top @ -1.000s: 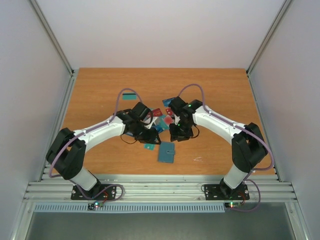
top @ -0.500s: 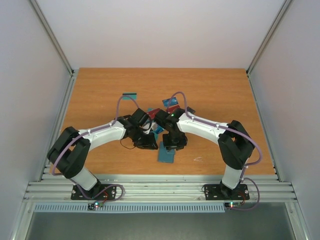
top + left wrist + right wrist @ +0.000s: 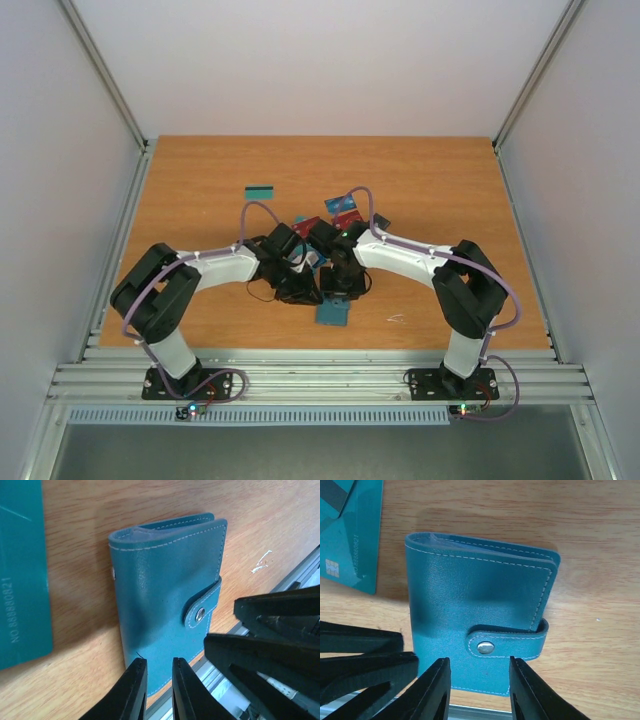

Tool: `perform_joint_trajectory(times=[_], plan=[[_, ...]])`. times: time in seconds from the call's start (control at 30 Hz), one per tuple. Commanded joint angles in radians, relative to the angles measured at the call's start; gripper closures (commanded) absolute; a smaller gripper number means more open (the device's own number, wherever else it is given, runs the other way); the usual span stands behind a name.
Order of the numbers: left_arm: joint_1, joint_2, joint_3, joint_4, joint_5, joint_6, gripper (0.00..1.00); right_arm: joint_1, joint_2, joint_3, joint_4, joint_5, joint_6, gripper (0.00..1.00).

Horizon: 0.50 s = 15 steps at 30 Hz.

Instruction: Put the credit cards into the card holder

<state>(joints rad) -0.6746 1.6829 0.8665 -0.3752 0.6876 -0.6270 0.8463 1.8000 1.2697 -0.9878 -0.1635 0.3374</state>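
Two black grippers crowd over the card holder, which lies flat on the wooden table, near its front edge and roughly midway between the two arm bases. It is folded shut, with the strap snapped down over the teal-blue cover.

The left gripper hangs over one end of the holder, its fingers drawn in until only a thin slit is left between them. From where I stand I cannot tell whether they pinch anything. The right gripper comes in from the other side, just beside the left one. Its fingers stand partly apart above the strap edge of the holder, with the cover showing in the gap and nothing held.

Most of the credit cards lie in a loose scatter of red, blue and teal behind the two wrists. A numbered teal card lies just beside the holder, and a lone teal card sits further back on the left, well apart.
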Motion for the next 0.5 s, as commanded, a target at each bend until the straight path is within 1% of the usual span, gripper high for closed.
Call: perform_joint_trajectory(times=[0.0,0.2,0.47], plan=[[-0.002,0.041,-0.014,0.093,0.069,-0.035,0.85,0.008,0.006,-0.015,0.049,-0.031,0.043,0.66],[-0.003,0.069,-0.012,0.109,0.081,-0.039,0.85,0.008,0.033,-0.023,0.066,-0.024,0.057,0.7],[-0.003,0.094,-0.018,0.108,0.079,-0.026,0.86,0.008,0.083,-0.014,0.027,0.015,0.063,0.73]])
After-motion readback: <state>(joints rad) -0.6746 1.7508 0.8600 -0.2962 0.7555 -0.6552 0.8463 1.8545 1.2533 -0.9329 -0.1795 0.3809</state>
